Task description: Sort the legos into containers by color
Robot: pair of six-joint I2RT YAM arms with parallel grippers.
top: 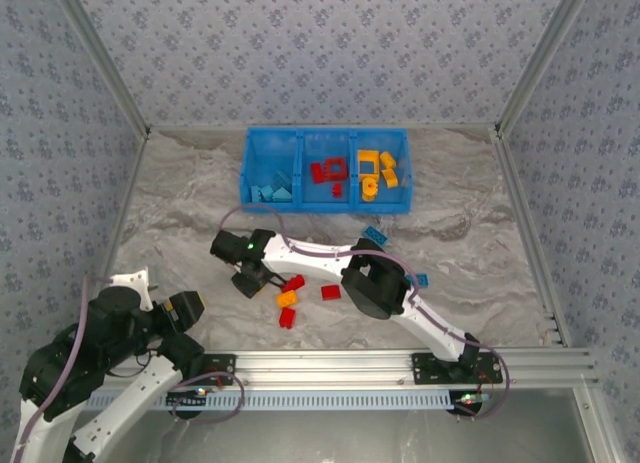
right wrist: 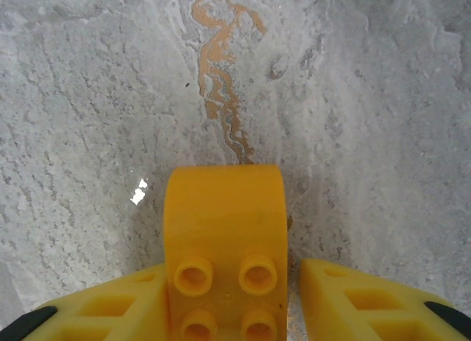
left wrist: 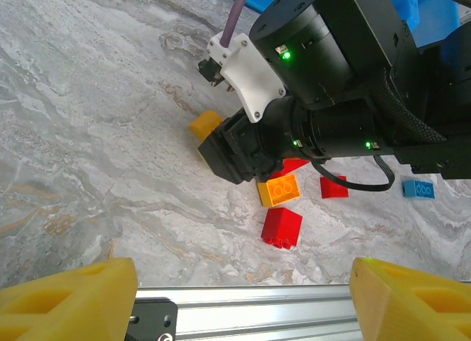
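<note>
The yellow brick (right wrist: 224,208) I am after lies on the marble table (top: 180,213), studs toward the wrist camera. It is just left of the loose cluster and well short of the blue bin (top: 326,207). My right gripper (right wrist: 232,278) is down over it with a finger on either side. The left one looks to be against the brick and the right one shows a sliver of gap, so I read the jaws as parted, not yet clamped.

The step in hand is picking up a yellow piece. Next I need to close squarely on its flat sides, lift straight up, and carry it far and right to the bin's right-hand compartment (top: 403,188) (the one holding yellow-orange pieces; red sits in the middle, light blue on the left).

Right of the gripper lie an orange brick (left wrist: 278,190) and three red bricks (left wrist: 282,227), with two blue bricks (top: 373,232) farther right. My left gripper (top: 188,306) hangs near its base, fingers spread wide with nothing between them.
</note>
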